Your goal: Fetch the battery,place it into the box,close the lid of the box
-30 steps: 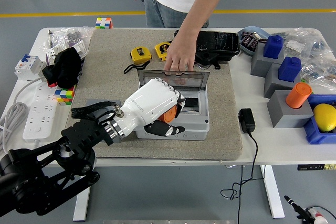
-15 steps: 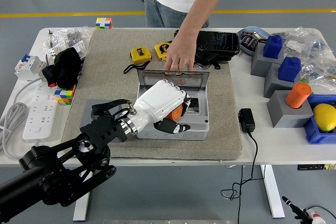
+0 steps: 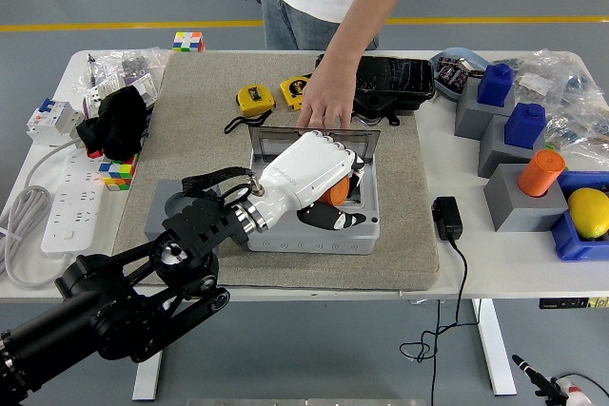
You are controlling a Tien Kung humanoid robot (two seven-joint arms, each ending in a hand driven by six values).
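Observation:
My left hand [image 3: 328,199], white with black fingertips, reaches over the open grey box [image 3: 366,231] at the mat's centre. Its fingers are curled around an orange battery [image 3: 334,191], held just above the box's inside. The box's clear lid [image 3: 366,139] stands up at the back, and a person's hand [image 3: 322,106] rests on its top edge. My right arm just shows at the bottom right corner.
Two yellow tape measures [image 3: 255,98] and a black case [image 3: 392,79] lie behind the box. A black adapter [image 3: 446,217] sits right of the mat. Grey blocks with blue and orange pieces [image 3: 521,163] stand at the right; a power strip [image 3: 74,202] lies left.
My left hand has moved right and farther over the box with the orange battery. The person's hand has stayed on the lid.

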